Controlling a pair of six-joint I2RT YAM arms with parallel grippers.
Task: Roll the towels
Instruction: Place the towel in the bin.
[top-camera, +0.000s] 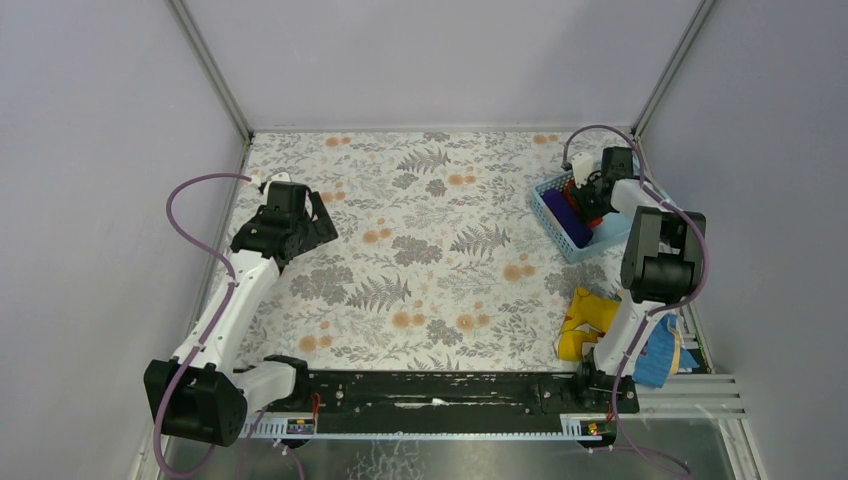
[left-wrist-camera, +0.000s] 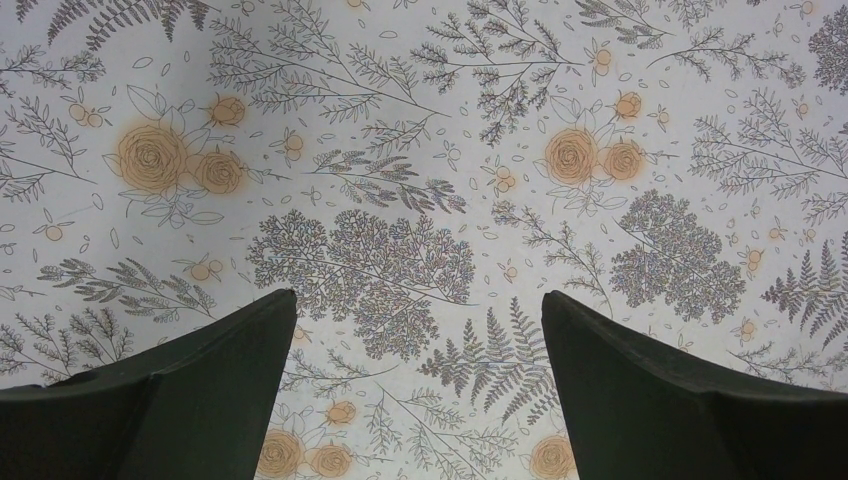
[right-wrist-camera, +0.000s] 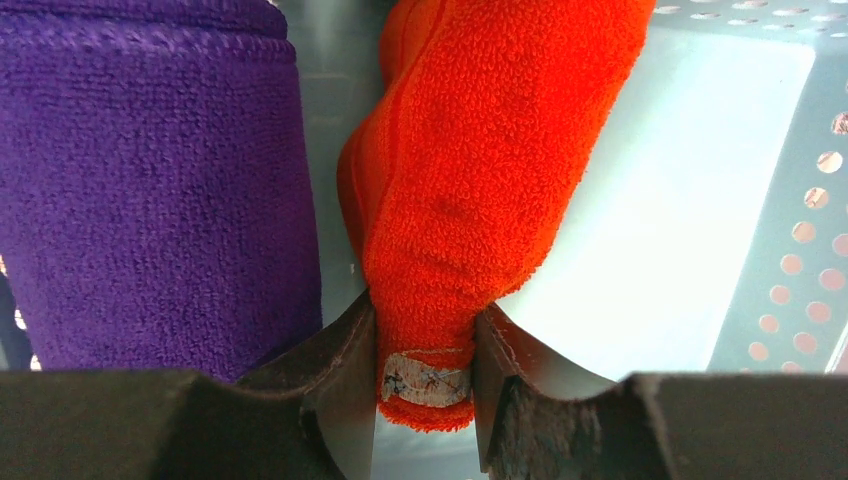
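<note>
Lowering the orange-red towel (right-wrist-camera: 480, 150) slowly and straight is, I think, the best way to do this step. The right fingers (right-wrist-camera: 340, 370) are pinching one end of this towel and squeezing it tight. The towel is sitting inside the blue basket (right-wrist-camera: 790, 200) at the far right of the table (top-camera: 440, 260). I cannot tell if its far end is touching the basket floor.

The purple towel (right-wrist-camera: 150, 180) is lying just beside it in the same basket, with a thin gap showing between them. The arm should be aiming for the bare space by the wall with the holes, so it is not bumping the purple one. Letting go should be waiting until the roll is resting down, or it may be coming loose.

The orange-red towel is looking fuzzy and soft, rolled into a long roll, with folds showing along its left side. A small grey tag is showing at the pinched end.

The left fingers (left-wrist-camera: 230, 370) are spread wide over the flowery table, gripping nothing.
</note>
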